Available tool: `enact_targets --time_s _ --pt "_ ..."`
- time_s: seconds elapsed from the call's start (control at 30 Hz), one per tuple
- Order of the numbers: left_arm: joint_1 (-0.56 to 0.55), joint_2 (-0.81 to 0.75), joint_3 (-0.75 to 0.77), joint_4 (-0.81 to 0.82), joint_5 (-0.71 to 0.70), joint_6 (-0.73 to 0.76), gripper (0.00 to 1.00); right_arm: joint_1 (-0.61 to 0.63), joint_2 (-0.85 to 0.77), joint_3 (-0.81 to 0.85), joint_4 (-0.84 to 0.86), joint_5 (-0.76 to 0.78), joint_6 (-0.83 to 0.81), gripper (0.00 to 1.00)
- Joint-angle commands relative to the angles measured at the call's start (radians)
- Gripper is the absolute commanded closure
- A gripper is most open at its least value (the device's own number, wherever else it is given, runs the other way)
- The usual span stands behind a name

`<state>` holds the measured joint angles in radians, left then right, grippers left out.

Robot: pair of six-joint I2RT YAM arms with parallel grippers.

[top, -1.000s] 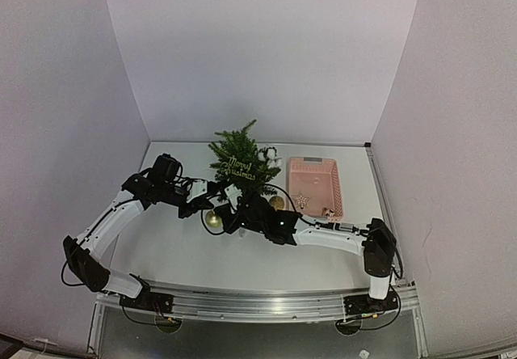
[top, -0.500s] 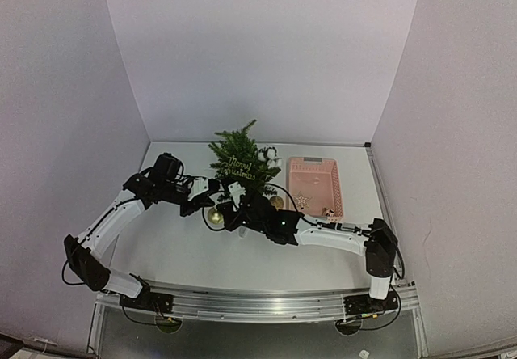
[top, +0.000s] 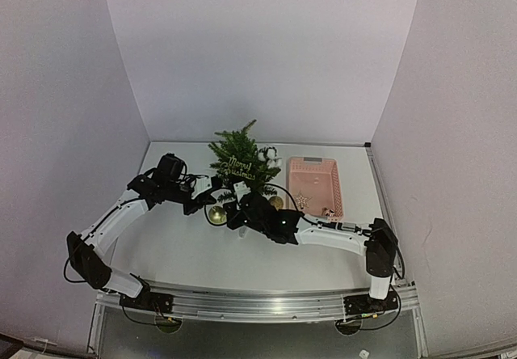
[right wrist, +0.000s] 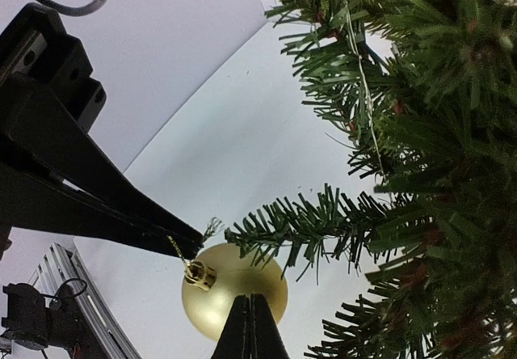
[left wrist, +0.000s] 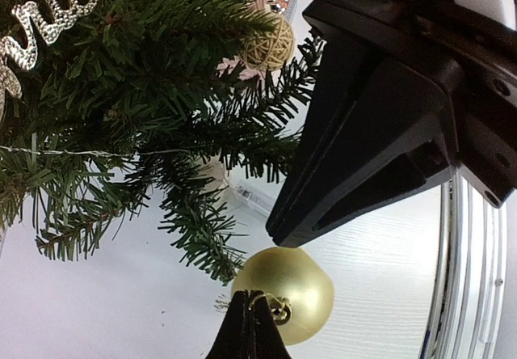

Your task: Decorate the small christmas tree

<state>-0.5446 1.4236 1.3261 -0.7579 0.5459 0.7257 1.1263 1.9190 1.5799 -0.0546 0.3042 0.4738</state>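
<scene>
Hanging step: my left tool [left wrist: 250,328], shut on the gold bauble's [left wrist: 292,290] thread, with my right tool [right wrist: 247,327] closed, hold unclear, must hook a low branch of the small christmas tree [top: 240,161] at the counter's back edge.

gold bauble [left wrist: 291,290] pinched at a low branch of the tree [left wrist: 137,100]

the left gripper [left wrist: 249,304] rises from the bottom edge, its dark fingers pressed together into a point at the bauble's cap [left wrist: 279,310], with frayed gold thread [left wrist: 221,301] sticking out beside them. the bauble hangs just beside the lowest needle tips. the right gripper [left wrist: 279,230], a large black wedge, fills the upper right, its narrow end right above the bauble; whether they touch is unclear. silver glitter lettering [left wrist: 40,19] sits on the upper-left branches, a wicker ball [left wrist: 269,48] higher up. white table [left wrist: 105,310] below, metal rail [left wrist: 472,286] at right.
</scene>
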Motion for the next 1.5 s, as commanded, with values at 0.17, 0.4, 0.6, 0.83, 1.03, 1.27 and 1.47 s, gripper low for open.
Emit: enact_targets --time_s 0.17,0.4,0.6,0.83,1.03,1.27,1.47 --pt "-0.005 0.007 -0.01 0.08 -0.004 -0.053 1.0 -0.006 0.019 0.083 -0.024 0.038 0.019 1.0" --pt "-0.005 -0.002 0.002 0.051 -0.001 -0.028 1.0 -0.005 0.026 0.091 -0.025 -0.06 -0.031 1.0" --pt "-0.005 -0.013 0.028 0.011 0.03 0.004 1.0 -0.005 0.036 0.111 -0.025 -0.073 -0.09 0.86" --pt "-0.005 -0.026 0.048 -0.048 0.067 0.043 1.0 -0.005 0.048 0.121 -0.025 -0.075 -0.119 0.82" --pt "-0.005 -0.036 0.09 -0.112 0.094 0.089 1.0 -0.006 0.011 0.096 -0.023 -0.184 -0.227 0.81" --pt "-0.005 -0.04 0.132 -0.197 0.161 0.141 1.0 -0.006 -0.051 0.037 -0.019 -0.281 -0.304 0.78" --pt "-0.005 -0.044 0.146 -0.199 0.16 0.14 1.0 -0.006 -0.041 0.033 -0.017 -0.301 -0.322 0.78"
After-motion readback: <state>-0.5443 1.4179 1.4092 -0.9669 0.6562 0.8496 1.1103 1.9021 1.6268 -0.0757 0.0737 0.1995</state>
